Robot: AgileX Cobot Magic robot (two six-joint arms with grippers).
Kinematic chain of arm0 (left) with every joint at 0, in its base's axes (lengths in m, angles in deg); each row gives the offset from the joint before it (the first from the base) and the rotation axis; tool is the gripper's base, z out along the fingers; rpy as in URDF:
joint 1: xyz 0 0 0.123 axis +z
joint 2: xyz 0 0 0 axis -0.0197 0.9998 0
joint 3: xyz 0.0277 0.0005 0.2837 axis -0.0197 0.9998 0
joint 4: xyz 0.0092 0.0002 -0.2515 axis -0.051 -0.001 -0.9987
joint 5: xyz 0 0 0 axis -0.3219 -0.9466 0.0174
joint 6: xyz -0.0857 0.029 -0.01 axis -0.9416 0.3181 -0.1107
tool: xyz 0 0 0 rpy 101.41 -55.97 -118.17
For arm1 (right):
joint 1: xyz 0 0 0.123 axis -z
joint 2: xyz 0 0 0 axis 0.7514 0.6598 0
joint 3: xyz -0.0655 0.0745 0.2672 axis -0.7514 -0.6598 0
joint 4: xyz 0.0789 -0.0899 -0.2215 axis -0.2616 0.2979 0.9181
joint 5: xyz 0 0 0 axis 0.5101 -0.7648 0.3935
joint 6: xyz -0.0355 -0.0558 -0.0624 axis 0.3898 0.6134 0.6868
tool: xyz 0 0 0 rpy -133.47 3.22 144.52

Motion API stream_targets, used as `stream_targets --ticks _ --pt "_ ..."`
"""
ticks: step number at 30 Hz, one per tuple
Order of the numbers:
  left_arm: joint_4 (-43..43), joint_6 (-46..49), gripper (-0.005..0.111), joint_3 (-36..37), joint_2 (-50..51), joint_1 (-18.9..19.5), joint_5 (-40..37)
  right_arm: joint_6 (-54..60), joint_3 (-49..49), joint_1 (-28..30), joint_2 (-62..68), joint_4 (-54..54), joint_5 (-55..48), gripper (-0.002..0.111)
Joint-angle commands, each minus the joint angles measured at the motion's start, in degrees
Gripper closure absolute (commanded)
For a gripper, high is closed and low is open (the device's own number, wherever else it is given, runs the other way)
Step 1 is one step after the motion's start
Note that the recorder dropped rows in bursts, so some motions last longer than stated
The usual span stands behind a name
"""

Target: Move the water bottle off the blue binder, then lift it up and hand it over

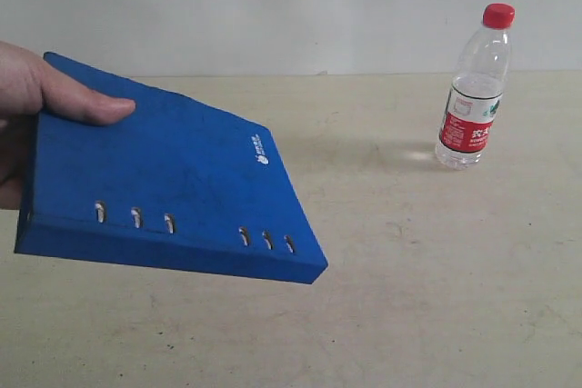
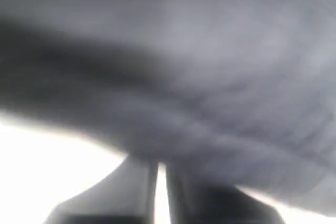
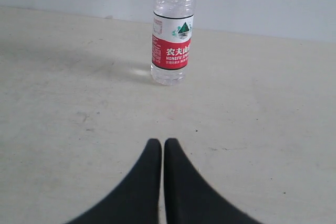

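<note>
Pale beige tabletop (image 1: 436, 297) fills the foreground, scuffed and lightly speckled. Nearest in the exterior view is the blue binder (image 1: 173, 179), held clear of the tabletop and tilted, its slotted edge facing forward and its far corner higher. Six slot holes (image 1: 135, 216) run along that near edge in two groups of three, and a small white logo (image 1: 260, 153) sits near the right-hand corner. A person's hand (image 1: 36, 97) grips the binder at its left end, with the thumb lying flat on the top cover.

The right claw (image 3: 163, 150) has its two black fingers pressed together, only a hairline between them, pinching nothing and pointing across bare tabletop toward the bottle. The left claw (image 2: 161, 171) is seen only in a heavily blurred picture: its two dark fingers stand close together with a thin bright slit between them, under a grey, out-of-focus surface that fills most of that view; what that surface is I cannot tell.

Farther back on the right, the water bottle (image 1: 473, 97) stands upright on the tabletop, well apart from the binder, red cap (image 1: 497, 14) on, red-and-white label facing forward. Behind it rises a plain whitish wall (image 1: 273, 6).
</note>
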Motion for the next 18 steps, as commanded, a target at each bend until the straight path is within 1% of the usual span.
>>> stream_targets --ticks 1,2,3,5,9,11,14,16,18 --pt "14.77 -20.13 0.102 0.75 -3.57 -0.14 -6.53 0.05 -0.28 -0.03 -0.22 0.0 0.67 0.109" --pt "18.74 -20.13 0.102 1.42 -4.74 -0.14 -10.12 0.05 -0.28 -0.03 -0.22 0.0 0.67 0.109" --pt "20.67 -20.13 0.102 1.79 -5.0 -0.14 -12.13 0.05 -0.28 -0.03 -0.22 0.0 0.67 0.109" --pt "22.19 -20.13 0.102 2.77 -4.9 -0.14 -16.9 0.05 -0.28 -0.03 -0.22 0.0 0.67 0.109" --pt "21.93 -25.44 0.102 6.29 -4.77 -0.04 -17.21 0.05 -0.28 -0.03 -0.22 0.0 0.67 0.109" --pt "21.04 -26.96 0.102 7.89 -6.39 1.61 -18.31 0.05 -0.28 -0.03 -0.22 0.0 0.67 0.109" --pt "15.82 -26.53 0.102 9.91 -7.97 6.35 -24.33 0.05 -0.28 -0.03 -0.22 0.0 0.67 0.109" --pt "11.83 -21.84 0.102 9.48 -7.97 10.52 -25.89 0.05 -0.28 -0.03 -0.22 0.0 0.67 0.109" --pt "6.85 -14.84 0.102 9.38 -7.97 14.78 -26.25 0.05 -0.28 -0.03 -0.22 0.0 0.67 0.109"
